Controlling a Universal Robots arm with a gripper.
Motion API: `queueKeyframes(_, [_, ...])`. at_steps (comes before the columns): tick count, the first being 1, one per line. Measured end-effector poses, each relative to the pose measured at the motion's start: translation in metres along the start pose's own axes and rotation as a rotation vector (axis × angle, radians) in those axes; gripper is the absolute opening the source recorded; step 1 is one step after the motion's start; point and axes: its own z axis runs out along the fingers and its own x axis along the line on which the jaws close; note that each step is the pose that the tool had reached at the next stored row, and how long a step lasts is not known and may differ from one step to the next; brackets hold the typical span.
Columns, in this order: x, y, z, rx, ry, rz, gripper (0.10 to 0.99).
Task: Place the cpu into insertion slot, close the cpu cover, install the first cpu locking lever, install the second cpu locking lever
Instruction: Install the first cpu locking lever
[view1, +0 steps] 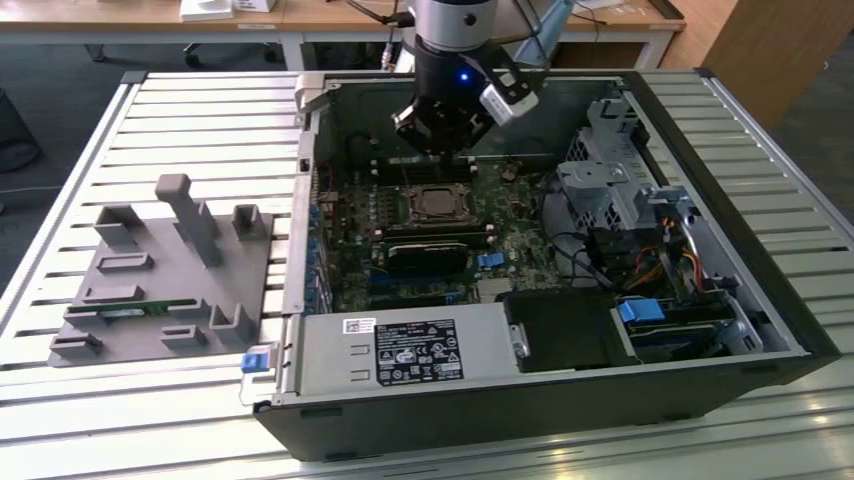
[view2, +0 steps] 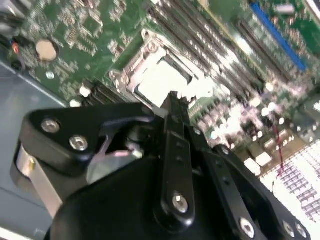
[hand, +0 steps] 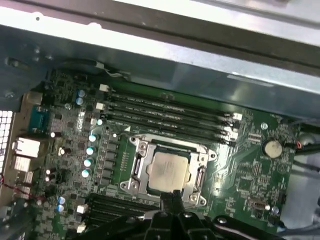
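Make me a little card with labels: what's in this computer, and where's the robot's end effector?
place: open computer case on a slatted table
cpu: silver-topped, lying in the insertion slot
cpu cover: metal frame, looks down around the cpu
end effector: above the green motherboard, near the cpu
extra: grey holder at the exterior view's left of the case

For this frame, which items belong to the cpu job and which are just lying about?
Job: gripper, cpu, cpu cover framing it.
Lying about: memory slots, coin cell battery, power supply, grey fixture tray.
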Motion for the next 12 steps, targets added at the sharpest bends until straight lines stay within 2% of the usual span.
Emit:
queueKeyframes(3, [0.0001,0.0000,0.0008,0.001,0.0008,0.052,0.106])
queueKeyframes(4, [0.0002,-0.0001,0.0008,-0.003,0.0005,0.063,0.106])
queueKeyframes(7, [0.0002,0.0000,0.0010,-0.036,-0.0039,0.081,0.106])
queueKeyframes(8, [0.0002,0.0000,0.0011,-0.040,-0.0046,0.089,0.106])
queueKeyframes(12, [0.0009,0.0001,0.0016,-0.039,-0.0050,0.140,0.106])
